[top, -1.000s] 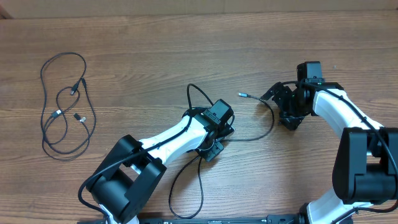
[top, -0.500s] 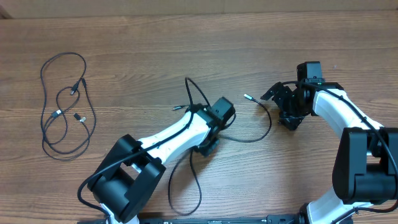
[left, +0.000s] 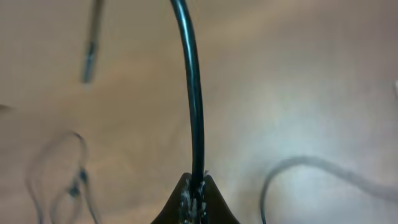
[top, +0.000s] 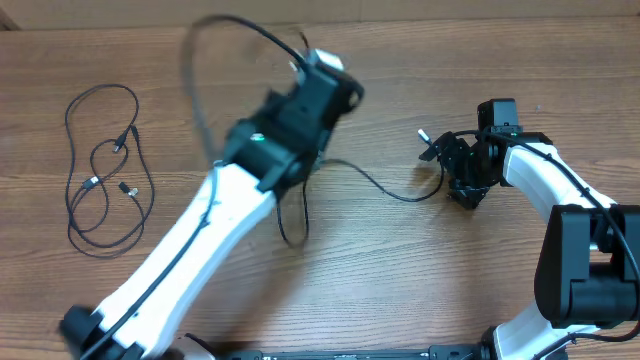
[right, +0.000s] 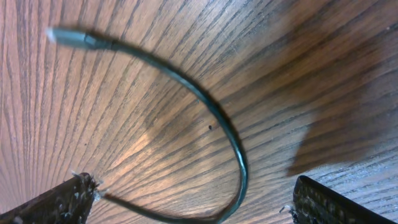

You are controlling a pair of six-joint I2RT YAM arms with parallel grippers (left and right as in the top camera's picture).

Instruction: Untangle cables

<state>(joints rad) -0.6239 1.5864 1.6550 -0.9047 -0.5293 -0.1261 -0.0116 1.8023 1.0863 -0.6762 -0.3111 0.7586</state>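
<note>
Within the closed left claw [left: 194, 194] a cable [left: 194, 93] is gripped, raised; separation is judged ongoing. Beneath the open right claw [right: 196, 205], a loose strand [right: 238, 152] should be pinned next.

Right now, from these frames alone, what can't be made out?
- Overhead: motion blur hides the left gripper; only the left wrist view shows it shut on the lifted cable.
- Left wrist: the table is out of focus; strands there cannot be told apart.
- Overhead: the cable tangle is too small to count cords.
- Right wrist: the left finger hides the far end of the curved cable beside the open right gripper.
</note>
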